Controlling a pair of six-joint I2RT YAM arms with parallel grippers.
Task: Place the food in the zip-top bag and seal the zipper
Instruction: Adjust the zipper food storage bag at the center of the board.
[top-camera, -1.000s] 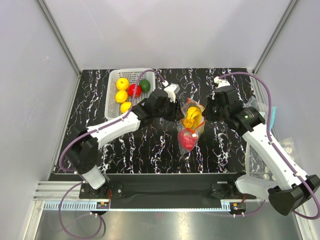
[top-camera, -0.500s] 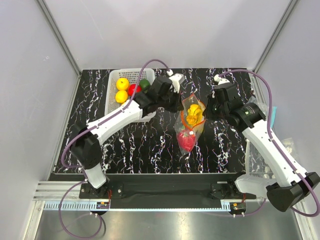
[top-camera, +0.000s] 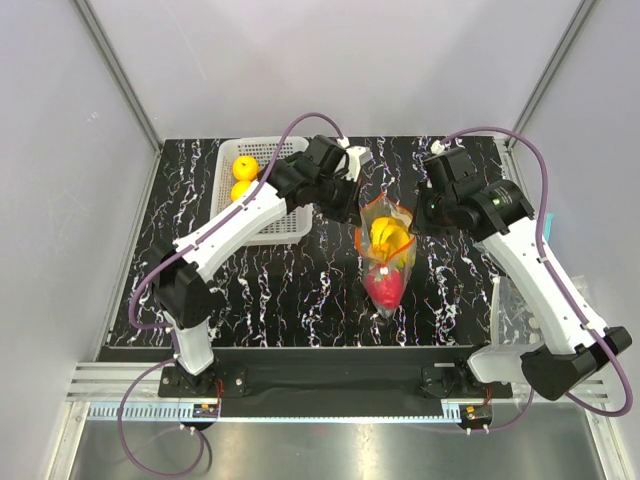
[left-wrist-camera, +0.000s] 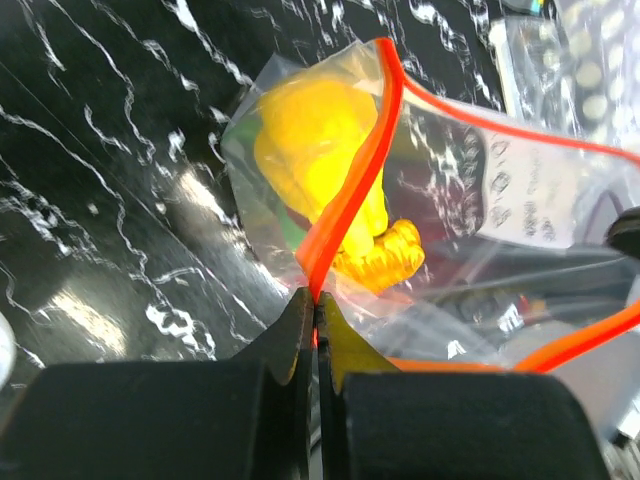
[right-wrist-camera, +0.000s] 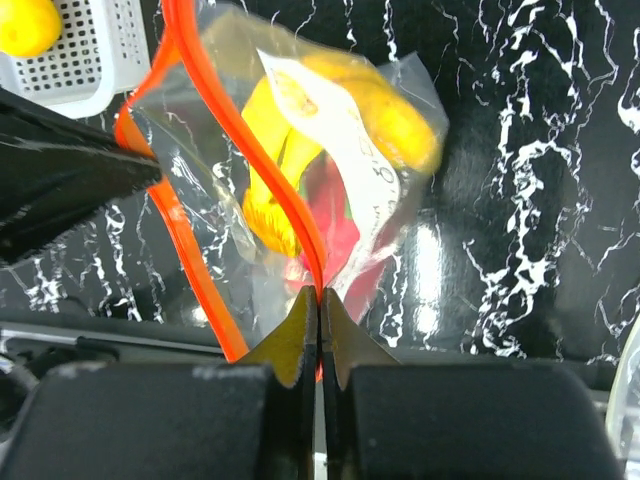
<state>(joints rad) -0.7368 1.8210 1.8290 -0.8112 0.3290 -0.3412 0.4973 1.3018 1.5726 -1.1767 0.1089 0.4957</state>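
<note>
Both arms meet over the middle of the table (top-camera: 300, 290), with the zip-top bag (top-camera: 388, 262) strung between them. The left pincer (left-wrist-camera: 316, 305) is pinched tight on the red-orange zipper (left-wrist-camera: 355, 170), the strip rising straight out from between its tips. The right pincer (right-wrist-camera: 319, 300) is likewise clamped flat on the strip from the opposite side, with no gap showing between its fingers. Gripping the rim at two places lets the floppy plastic hang from the zipper, so the load drops away from the mouth. The banana bunch (top-camera: 388, 237) sits high in the bag, and the dragon fruit (top-camera: 384, 287) lies below it at the near end. I cannot tell whether that end rests on the table or hangs just clear of it. In the right wrist view the two orange strips bow apart, so the mouth looks unsealed. The bagging therefore seems well along, while the closing is not yet done. Two round yellow fruits (top-camera: 245, 167) lie in the white mesh basket (top-camera: 270, 225) at the far left, well apart from the bag. Whether they also count as the food to be packed is a matter of judgement. Sealing probably calls for drawing the strips together first, and a slack rim could leave them misaligned.
</note>
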